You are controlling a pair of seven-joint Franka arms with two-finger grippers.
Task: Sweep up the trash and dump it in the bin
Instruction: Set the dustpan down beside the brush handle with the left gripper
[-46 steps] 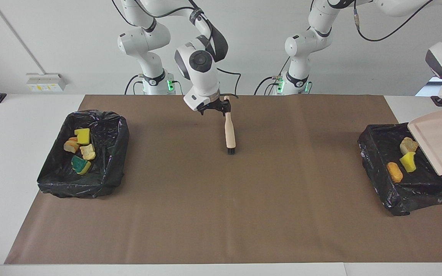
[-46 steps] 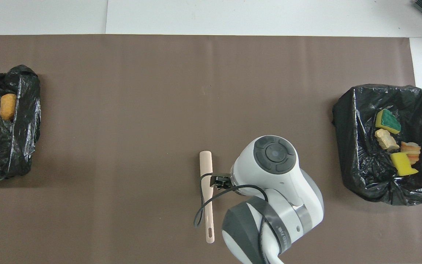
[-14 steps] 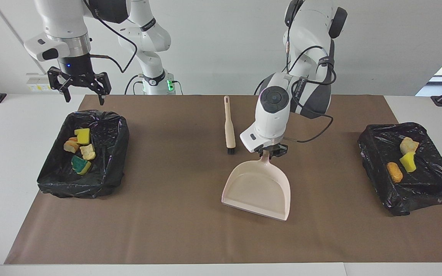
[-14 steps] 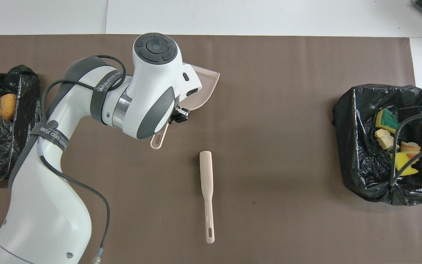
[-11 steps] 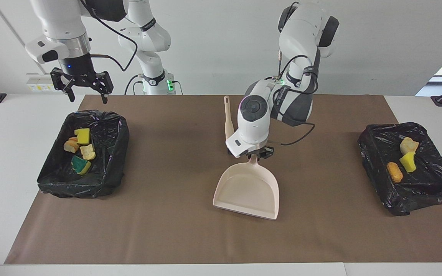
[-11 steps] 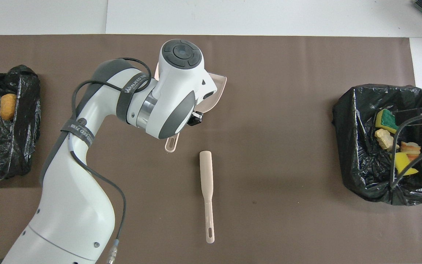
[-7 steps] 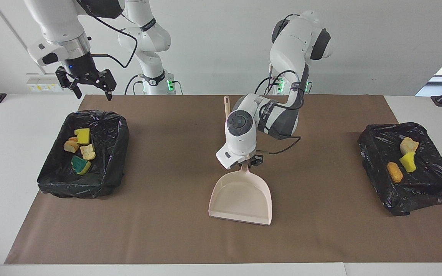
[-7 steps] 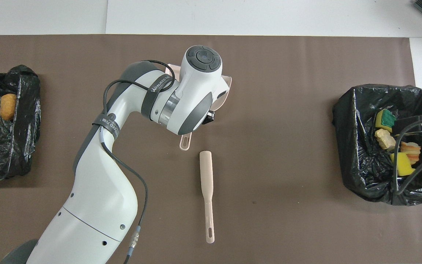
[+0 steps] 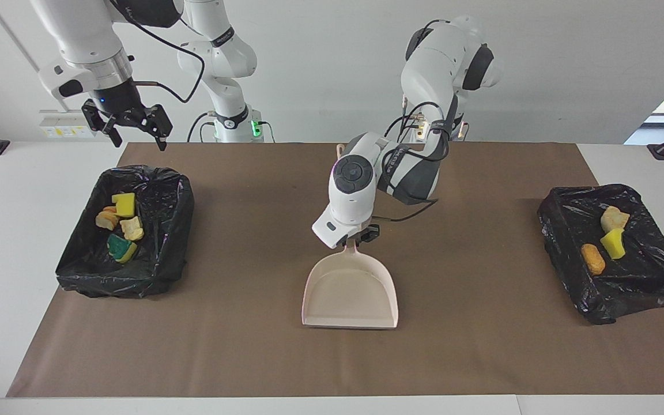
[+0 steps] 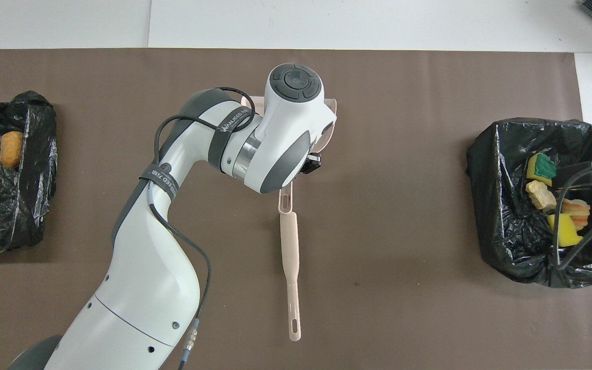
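Left arm bent over mid-table, wrist pointing down, left gripper [image 9: 357,237] clamped on the dustpan [image 9: 350,293] handle, pan just above the mat. Right gripper [image 9: 127,122] raised over the bin [image 9: 166,258] at its end, fingers spread wide, holding nothing. Trash [image 9: 120,226] lies in that bin; more scraps [image 9: 606,239] in the other bin [image 9: 626,288]. Brush [image 10: 290,257] lies nearer the robots than the dustpan.

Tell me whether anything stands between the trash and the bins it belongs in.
Nothing visible does: all the trash already lies inside the two black-lined bins, four pieces at the right arm's end, three at the left arm's end. The left gripper holds the dustpan by its handle at mid-table; the right gripper waits open above its bin.
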